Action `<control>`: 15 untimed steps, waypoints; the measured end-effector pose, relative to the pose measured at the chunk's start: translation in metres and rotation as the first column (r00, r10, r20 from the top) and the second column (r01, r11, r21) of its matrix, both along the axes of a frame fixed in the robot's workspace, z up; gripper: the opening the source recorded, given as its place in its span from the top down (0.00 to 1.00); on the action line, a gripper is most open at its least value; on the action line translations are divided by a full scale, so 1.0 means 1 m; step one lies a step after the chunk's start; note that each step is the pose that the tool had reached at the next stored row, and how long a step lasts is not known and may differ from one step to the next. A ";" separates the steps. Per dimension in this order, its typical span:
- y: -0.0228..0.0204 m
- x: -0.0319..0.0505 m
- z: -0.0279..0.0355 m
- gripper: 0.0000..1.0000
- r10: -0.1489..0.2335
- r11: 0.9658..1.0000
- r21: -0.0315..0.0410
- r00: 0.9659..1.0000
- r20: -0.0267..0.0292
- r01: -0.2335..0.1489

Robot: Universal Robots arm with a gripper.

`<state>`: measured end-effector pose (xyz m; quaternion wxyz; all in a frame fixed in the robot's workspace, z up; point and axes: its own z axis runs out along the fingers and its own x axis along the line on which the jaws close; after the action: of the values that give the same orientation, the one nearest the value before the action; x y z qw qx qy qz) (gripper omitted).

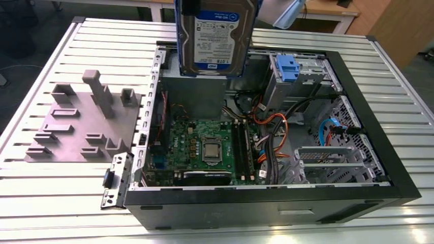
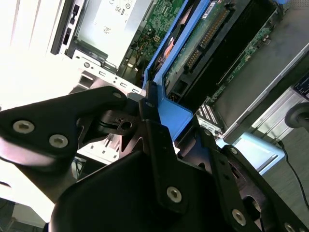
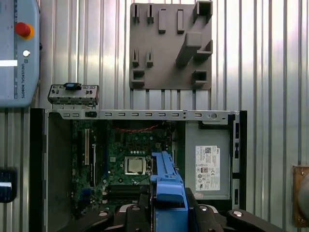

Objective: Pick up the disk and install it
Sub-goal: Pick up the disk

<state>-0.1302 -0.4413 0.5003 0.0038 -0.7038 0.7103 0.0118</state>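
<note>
The slatted silver metal table (image 1: 54,203) lies nearest in the exterior view. On it stands an open black computer case (image 1: 271,201), its near wall toward the camera. On the case floor lies a green motherboard (image 1: 203,147), with orange and black cables (image 1: 271,132) bundled at the exterior view's right of it. A grey plastic slotted tray (image 1: 81,127) with upright posts sits on the table just beside the case, at the exterior view's left.

Farther back inside the case, a grey metal box (image 1: 193,94) stands at the far left. At the far right is a silver drive bay with a blue plastic latch (image 1: 288,68).

Farthest back, the disk (image 1: 217,40), a flat silver metal hard drive with a white-and-blue label and a blue plastic frame, is held on edge in the air over the far part of the case, its label facing the camera. In the first wrist view the black gripper (image 3: 167,208) clamps the disk's blue frame. In the second wrist view its fingers (image 2: 159,145) press against that frame from both sides.
</note>
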 end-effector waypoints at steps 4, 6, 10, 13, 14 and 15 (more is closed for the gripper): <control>0.0000 0.0044 0.0000 0.64 0.000 1.000 0.000 1.000 0.000 0.000; 0.0000 0.0065 0.0000 0.64 0.000 1.000 0.000 1.000 0.000 0.000; 0.0000 0.0110 0.0000 0.64 0.000 1.000 0.000 1.000 0.000 0.000; 0.0000 0.0146 0.0000 0.64 0.000 1.000 0.000 1.000 0.000 0.000; 0.0000 0.0159 0.0000 0.64 0.000 1.000 0.000 1.000 0.000 0.000; 0.0000 0.0172 0.0000 0.64 0.000 1.000 0.000 1.000 0.000 0.000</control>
<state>-0.1130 -0.4413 0.5004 0.0038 -0.7038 0.7103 0.0118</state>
